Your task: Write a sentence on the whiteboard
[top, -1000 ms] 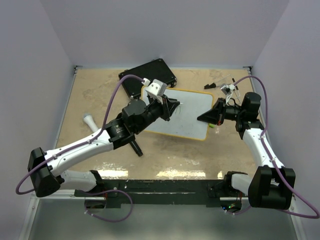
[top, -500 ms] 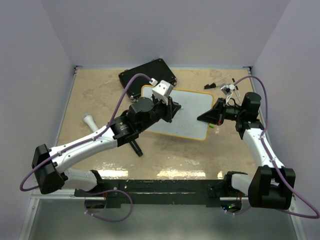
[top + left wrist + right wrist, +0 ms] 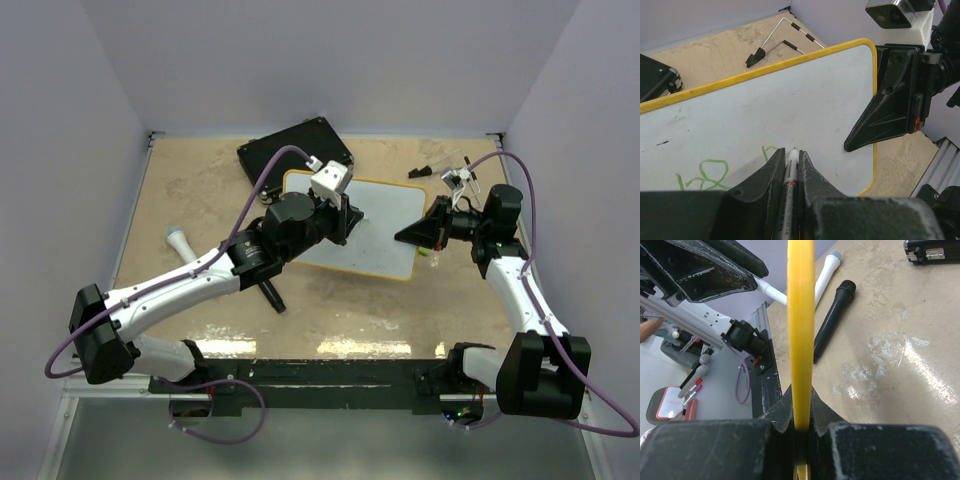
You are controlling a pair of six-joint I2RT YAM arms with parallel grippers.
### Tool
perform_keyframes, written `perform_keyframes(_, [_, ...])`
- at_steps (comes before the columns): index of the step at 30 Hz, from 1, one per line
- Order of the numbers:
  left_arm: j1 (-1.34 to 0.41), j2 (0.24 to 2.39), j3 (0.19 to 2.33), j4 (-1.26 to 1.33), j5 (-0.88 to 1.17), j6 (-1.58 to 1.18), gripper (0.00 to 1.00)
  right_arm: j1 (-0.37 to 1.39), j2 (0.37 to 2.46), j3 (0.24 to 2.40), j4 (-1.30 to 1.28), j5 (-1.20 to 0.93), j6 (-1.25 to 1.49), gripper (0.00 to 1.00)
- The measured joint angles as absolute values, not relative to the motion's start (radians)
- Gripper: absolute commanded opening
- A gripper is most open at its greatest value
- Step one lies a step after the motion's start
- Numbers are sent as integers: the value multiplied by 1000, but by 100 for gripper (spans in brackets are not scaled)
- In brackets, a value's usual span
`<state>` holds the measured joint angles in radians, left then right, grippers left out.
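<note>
Nearest the arm bases, a black cylinder [image 3: 270, 293] lay on the sandy counter [image 3: 200, 190]. A white tube [image 3: 180, 240] lay a little farther out to the left, apart from it.

Beyond them, the left tool [image 3: 791, 152] was closed narrowly on a marker [image 3: 790, 172]. The pen ran up between the two fingers, its tip at the white face of the whiteboard [image 3: 790, 100]. The sentence [image 3: 714, 161] so far was only a few green loops to the left of the tip, with one short green stroke just beside it.

The whiteboard sat mid-counter, its yellow rim [image 3: 801, 315] seen edge-on from the right wrist. The right tool [image 3: 801, 427] was clamped shut on that rim at the board's right edge, one jaw on either face.

Farther back, a black case [image 3: 297, 150] lay at the board's far left corner, whether touching it I could not tell. A thin wire frame [image 3: 785, 37] with black sleeves lay near the far right corner, apart from the board.
</note>
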<state>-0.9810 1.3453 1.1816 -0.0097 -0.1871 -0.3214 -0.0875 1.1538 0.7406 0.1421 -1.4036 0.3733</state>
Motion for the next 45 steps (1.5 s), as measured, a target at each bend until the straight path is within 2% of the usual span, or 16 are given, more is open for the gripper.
perform_keyframes(45, [-936, 1341, 1185, -2, -213, -319, 0, -91, 1154, 741, 134, -1380, 373, 0])
